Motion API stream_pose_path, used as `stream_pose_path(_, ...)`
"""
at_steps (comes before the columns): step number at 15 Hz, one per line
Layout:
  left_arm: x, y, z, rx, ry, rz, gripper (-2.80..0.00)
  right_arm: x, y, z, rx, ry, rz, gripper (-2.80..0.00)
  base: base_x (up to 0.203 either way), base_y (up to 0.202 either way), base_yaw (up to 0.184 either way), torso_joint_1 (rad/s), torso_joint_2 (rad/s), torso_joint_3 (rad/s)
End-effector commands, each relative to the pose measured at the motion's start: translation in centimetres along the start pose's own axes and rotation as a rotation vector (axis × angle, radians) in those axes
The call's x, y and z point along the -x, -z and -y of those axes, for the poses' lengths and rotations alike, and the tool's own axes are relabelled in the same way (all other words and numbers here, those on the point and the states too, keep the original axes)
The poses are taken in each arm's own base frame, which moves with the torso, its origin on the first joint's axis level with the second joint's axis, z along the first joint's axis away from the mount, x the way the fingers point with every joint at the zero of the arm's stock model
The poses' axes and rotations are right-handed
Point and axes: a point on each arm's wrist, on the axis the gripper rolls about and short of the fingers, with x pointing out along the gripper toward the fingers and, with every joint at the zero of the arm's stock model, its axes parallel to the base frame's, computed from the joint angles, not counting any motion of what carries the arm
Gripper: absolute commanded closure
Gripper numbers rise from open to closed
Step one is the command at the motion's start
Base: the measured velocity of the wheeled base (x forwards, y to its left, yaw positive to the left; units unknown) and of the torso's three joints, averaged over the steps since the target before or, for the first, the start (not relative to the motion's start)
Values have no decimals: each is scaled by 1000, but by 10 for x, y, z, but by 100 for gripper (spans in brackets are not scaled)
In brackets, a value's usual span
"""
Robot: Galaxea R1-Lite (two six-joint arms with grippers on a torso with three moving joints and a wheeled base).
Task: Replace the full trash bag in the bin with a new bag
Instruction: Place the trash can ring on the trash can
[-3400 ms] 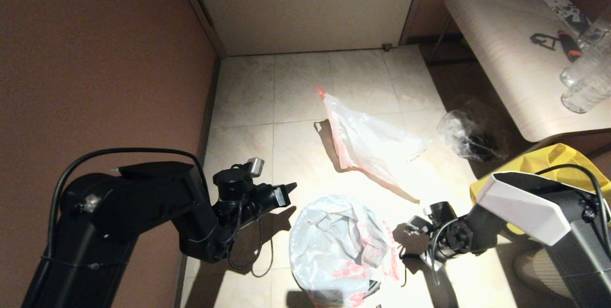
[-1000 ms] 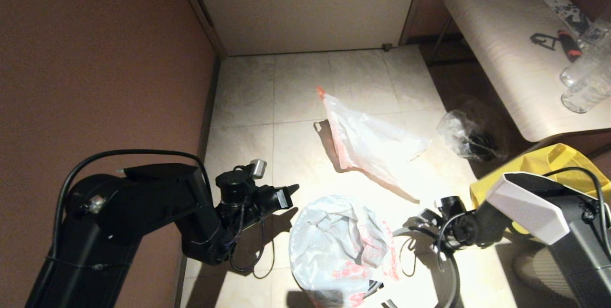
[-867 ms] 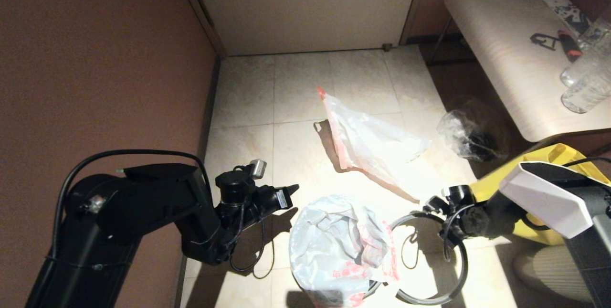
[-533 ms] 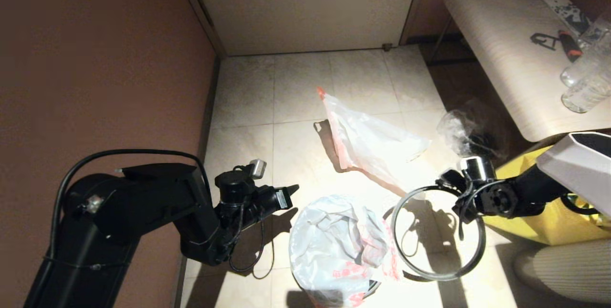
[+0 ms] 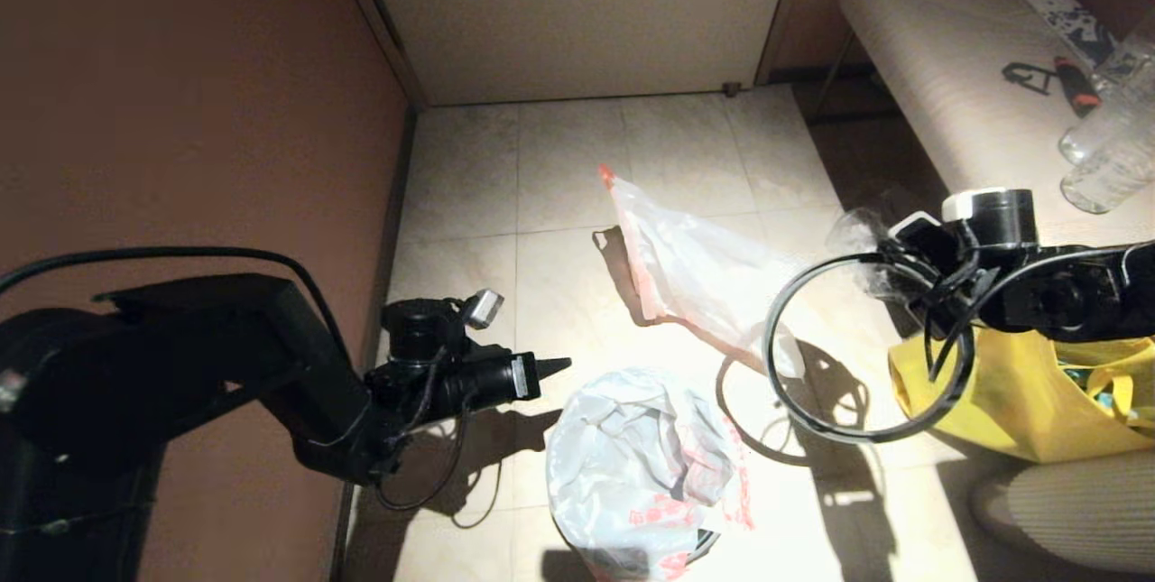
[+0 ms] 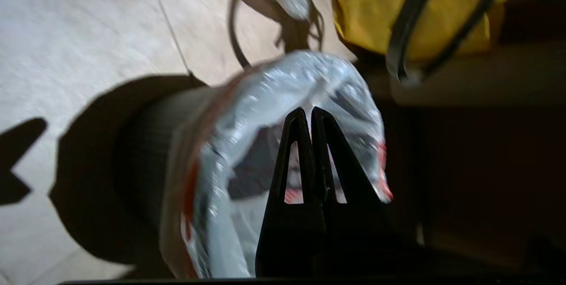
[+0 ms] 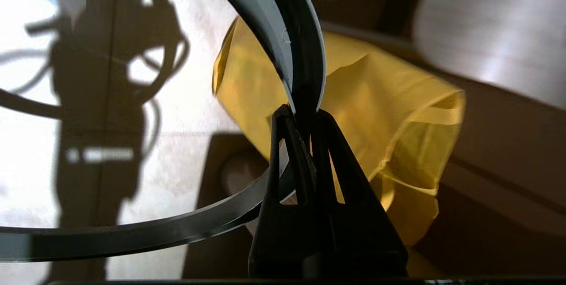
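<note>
Bin (image 5: pixel 632 474) sits at six o'clock on the tiled floor, and it wears the new bag (image 5: pixel 645 465), the milky white one with red characters, draped over its mouth and down the black wall. So the liner looks to be in. The full trash bag (image 5: pixel 699 275), see-through with orange-pink strips, lies out on the floor at about twelve o'clock from the bin, well apart from it, so the removal appears done.

What is left, by my reading, is the clamp: the grey hoop (image 5: pixel 866 347) is off the bin, hanging in the air at about two o'clock from it, in front of the yellow tote bag (image 5: pixel 1020 401). It needs to come back over the bin and press down on the liner.

Right gripper (image 7: pixel 305 117) has that hoop: the wrist view shows the fingers (image 7: pixel 283 143) pinched tight on the band, which curves away from the tips in both directions. The arm reaches in from three o'clock, wrist roughly level, hoop dangling on edge below and beside it, casting a ring of shadow on the floor.

Left gripper (image 5: pixel 546 367) is at nine o'clock from the bin, just beside the bag's edge, pointing across at it. Fingers closed tip to tip with nothing between them; the wrist view looks straight past them at the crinkled liner over the bin's mouth. No contact that I can make out. It seems poised to steady or tuck the liner when the hoop returns.

A clear bag with dark contents (image 5: pixel 880 253) sits by the worktop (image 5: pixel 947 77), out of play.
</note>
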Motion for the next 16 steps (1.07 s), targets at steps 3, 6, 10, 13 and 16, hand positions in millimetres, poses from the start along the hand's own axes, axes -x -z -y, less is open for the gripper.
stream_pose_path(3,30,-46,51,81,69,-114,0,52,-34,20,-148,39,185,0,0,0,0,0,0,0)
stream_pose_path(6,45,-83,81,206,86,-126,0,83,-63,0,-268,50,346,0,0,0,0,0,0,0)
stream_pose_path(10,52,-119,102,464,86,-139,0,111,-79,-39,-361,7,406,0,0,0,0,0,0,0)
stream_pose_path(13,59,-138,107,614,74,-102,0,128,-89,-74,-422,2,471,0,0,0,0,0,0,0)
stream_pose_path(16,63,-148,106,712,76,-74,0,130,-90,-96,-452,11,502,0,0,0,0,0,0,0)
